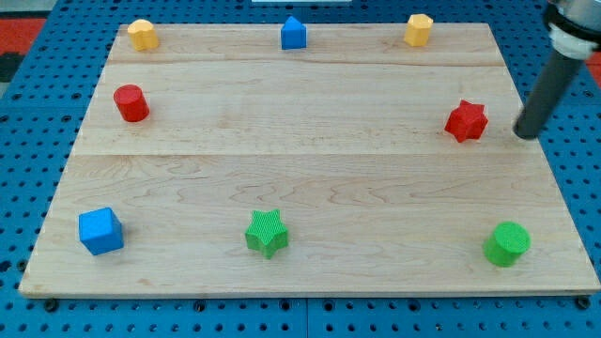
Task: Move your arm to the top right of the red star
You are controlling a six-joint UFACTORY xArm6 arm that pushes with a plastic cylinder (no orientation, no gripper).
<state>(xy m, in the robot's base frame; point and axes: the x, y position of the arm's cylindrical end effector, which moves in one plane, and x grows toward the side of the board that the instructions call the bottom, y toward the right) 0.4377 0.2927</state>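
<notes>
The red star (466, 120) lies on the wooden board (310, 169) at the view's right, in the upper half. My tip (526, 135) rests on the board just to the right of the red star, slightly lower than its middle, with a small gap between them. The dark rod leans up toward the view's top right corner.
A yellow block (142, 34), a blue block (294, 33) and a yellow block (418, 29) line the top edge. A red cylinder (131, 103) sits at the left. A blue cube (100, 231), a green star (267, 233) and a green cylinder (507, 244) line the bottom.
</notes>
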